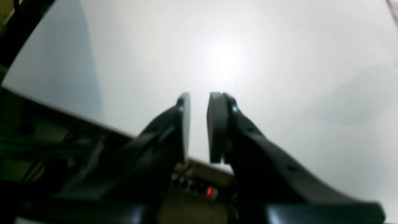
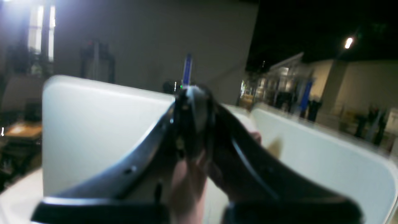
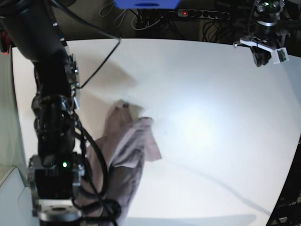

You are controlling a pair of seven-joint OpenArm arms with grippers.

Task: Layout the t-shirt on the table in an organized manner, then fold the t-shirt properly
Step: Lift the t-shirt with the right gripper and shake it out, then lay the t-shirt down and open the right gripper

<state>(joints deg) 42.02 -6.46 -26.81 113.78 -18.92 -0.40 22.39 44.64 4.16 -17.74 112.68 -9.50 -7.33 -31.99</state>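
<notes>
Worktop (image 3: pixel 211 117): I am seeing a plain white surface filling most of the base view, with a bright glare patch right of the t-shirt.
T-shirt (image 3: pixel 127 155): I am finding the dusty-pink cloth lying bunched and part lifted on the worktop, on the base view's left half, trailing down toward the near edge beside the dark arm.
Right end effector (image 2: pixel 194 93): I am reading the fingers as pressed together at the tips; pink cloth (image 2: pixel 186 186) is showing between them lower down, so it is gripping the t-shirt. In the base view it is appearing at the bottom left.
Left end effector (image 1: pixel 199 99): I am seeing its two pads standing slightly apart with only bare worktop (image 1: pixel 279 62) between them; it is holding nothing. It is hovering well apart from the t-shirt, at the far corner in the base view (image 3: pixel 263 54).
Focus: both wrist views are appearing blurred.
</notes>
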